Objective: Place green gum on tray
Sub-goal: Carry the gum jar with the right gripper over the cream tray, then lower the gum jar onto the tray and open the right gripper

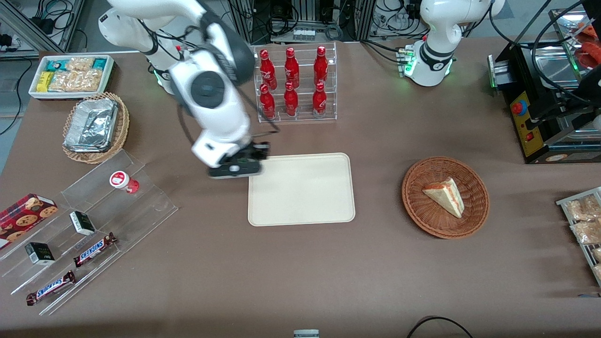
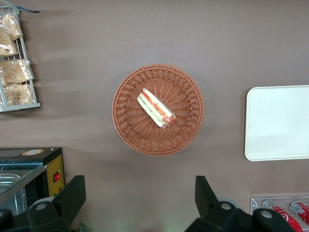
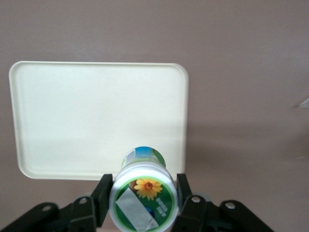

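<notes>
In the right wrist view the green gum (image 3: 143,195), a white bottle with a green-rimmed lid and a yellow flower mark, sits clamped between my gripper's (image 3: 143,193) two black fingers (image 3: 103,192). It hangs over the edge of the cream tray (image 3: 96,116). In the front view my gripper (image 1: 237,166) hovers at the tray's (image 1: 303,190) corner toward the working arm's end, farther from the camera; the arm hides the gum there. The tray's surface is bare.
A clear rack of red soda bottles (image 1: 295,84) stands farther from the camera than the tray. A stepped acrylic shelf (image 1: 89,220) holds a red-lidded bottle (image 1: 123,181) and snack bars. A wicker basket with a sandwich (image 1: 445,196) lies toward the parked arm's end.
</notes>
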Controlling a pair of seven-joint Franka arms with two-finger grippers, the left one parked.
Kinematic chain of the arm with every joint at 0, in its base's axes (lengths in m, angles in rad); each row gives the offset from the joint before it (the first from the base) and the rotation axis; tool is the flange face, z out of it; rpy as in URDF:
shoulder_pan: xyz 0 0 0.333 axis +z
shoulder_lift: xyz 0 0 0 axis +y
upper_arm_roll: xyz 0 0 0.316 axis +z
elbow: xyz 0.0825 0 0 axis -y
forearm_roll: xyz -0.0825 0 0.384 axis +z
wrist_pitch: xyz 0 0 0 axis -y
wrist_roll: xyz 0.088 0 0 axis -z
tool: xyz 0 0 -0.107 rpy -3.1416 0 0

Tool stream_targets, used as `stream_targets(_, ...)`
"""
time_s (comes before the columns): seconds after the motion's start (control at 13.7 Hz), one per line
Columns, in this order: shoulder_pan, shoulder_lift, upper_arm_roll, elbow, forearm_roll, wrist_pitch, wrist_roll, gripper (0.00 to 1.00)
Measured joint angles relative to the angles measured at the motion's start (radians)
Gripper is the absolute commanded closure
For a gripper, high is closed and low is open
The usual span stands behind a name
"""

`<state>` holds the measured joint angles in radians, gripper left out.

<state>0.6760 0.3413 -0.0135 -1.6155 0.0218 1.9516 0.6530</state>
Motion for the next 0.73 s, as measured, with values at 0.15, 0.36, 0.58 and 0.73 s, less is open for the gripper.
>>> stream_targets(0.15,0.069,0.091,-0.001,0.023,-0.017,0.091,0.11,1.0)
stream_targets(0.36,0.13,0.224,-0.004,0.032,-0.033,0.234,0.17,1.0)
stream_targets(0.58,0.143,0.287,-0.007,0.045,-0.034,0.277,0.172,1.0)
stream_targets(0.73,0.143,0.296,-0.011,0.046,-0.034,0.282,0.172,1.0)
